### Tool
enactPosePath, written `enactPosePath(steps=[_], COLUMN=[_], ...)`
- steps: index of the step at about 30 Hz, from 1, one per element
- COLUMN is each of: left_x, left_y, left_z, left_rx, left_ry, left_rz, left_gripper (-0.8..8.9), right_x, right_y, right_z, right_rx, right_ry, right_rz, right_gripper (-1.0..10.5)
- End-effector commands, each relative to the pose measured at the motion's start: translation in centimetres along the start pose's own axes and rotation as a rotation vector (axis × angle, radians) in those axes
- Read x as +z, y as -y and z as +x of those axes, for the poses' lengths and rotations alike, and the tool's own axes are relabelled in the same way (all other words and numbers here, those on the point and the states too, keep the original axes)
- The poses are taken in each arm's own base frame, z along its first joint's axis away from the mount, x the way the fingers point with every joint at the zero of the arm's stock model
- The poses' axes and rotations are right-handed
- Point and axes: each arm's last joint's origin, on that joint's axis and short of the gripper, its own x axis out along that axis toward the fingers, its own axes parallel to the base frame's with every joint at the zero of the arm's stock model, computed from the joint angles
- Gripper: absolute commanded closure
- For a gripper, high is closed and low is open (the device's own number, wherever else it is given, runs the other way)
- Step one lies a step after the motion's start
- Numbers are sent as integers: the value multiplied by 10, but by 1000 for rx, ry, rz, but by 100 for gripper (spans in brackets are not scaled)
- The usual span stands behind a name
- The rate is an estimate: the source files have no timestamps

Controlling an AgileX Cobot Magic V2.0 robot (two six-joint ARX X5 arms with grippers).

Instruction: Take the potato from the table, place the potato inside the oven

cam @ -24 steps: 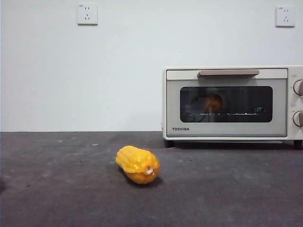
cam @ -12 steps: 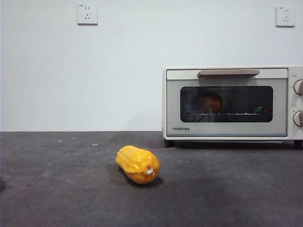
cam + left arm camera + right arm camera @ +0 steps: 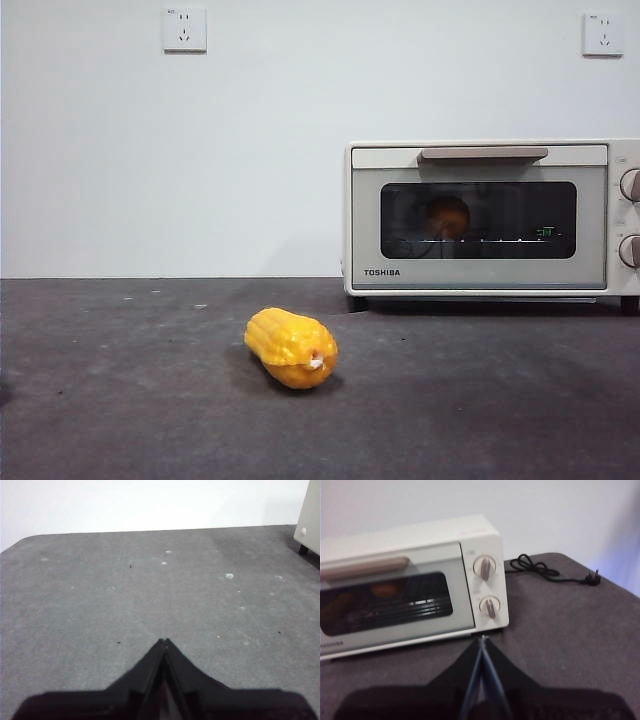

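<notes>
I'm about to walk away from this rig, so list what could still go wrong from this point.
1. The oven has its door closed with the potato behind the glass; its plug lies loose on the table, so I judge no heating risk.
2. The corn cob lies loose mid-table; a passing arm could knock it.
3. The right pincer, shut, sits close to the oven front and could bump it.

TOSHIBA on oven (image 3: 480, 217) door
</notes>
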Motion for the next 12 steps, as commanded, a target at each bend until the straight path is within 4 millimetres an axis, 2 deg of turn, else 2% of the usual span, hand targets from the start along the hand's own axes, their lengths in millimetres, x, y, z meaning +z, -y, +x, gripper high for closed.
enactPosePath(steps=[1,12], left_x=[-3,-3], left_y=[0,0], left_z=[1,2], left_rx=[1,1], left_ry=[-3,-14], left_rz=[-7,-8], left_gripper=[817,817], right_x=[-12,-55], right_y=[1,0], right_z=[1,14], right_rx=[3,130], right_ry=[16,-75], right_rz=[-33,-136], right_gripper=[945,945])
